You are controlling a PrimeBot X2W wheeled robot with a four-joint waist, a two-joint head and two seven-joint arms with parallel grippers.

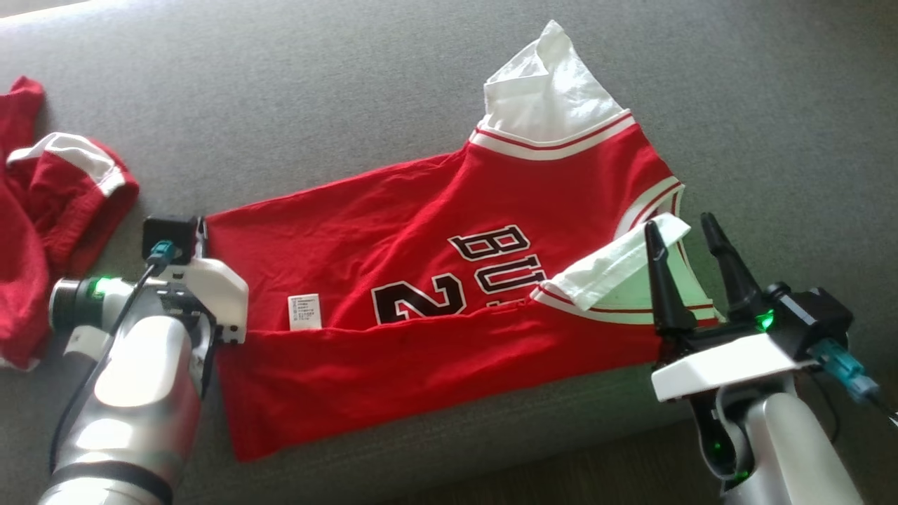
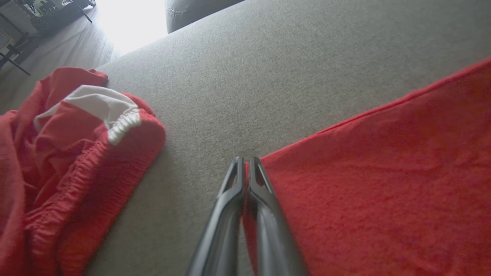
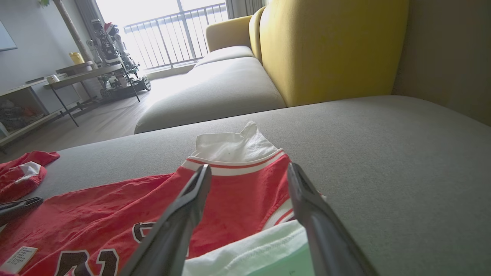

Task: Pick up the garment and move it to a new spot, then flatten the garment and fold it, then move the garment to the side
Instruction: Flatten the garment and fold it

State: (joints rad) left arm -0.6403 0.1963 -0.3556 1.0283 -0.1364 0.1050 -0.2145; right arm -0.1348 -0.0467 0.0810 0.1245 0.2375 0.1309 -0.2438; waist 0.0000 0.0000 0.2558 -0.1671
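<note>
The red jersey [image 1: 421, 280] lies spread on the grey sofa cushion [image 1: 351, 91], its lower long edge folded over onto the body and its white sleeves showing at the collar end. The left hand [image 2: 245, 161] sits at the jersey's hem corner with its fingers pressed together; whether cloth is caught between them I cannot tell. The right hand [image 1: 677, 223] stands open at the opposite end of the jersey, fingers spread either side of the nearer white sleeve [image 1: 617, 263]. A crumpled second red garment [image 1: 49, 210] lies beyond the jersey's hem, apart from it.
</note>
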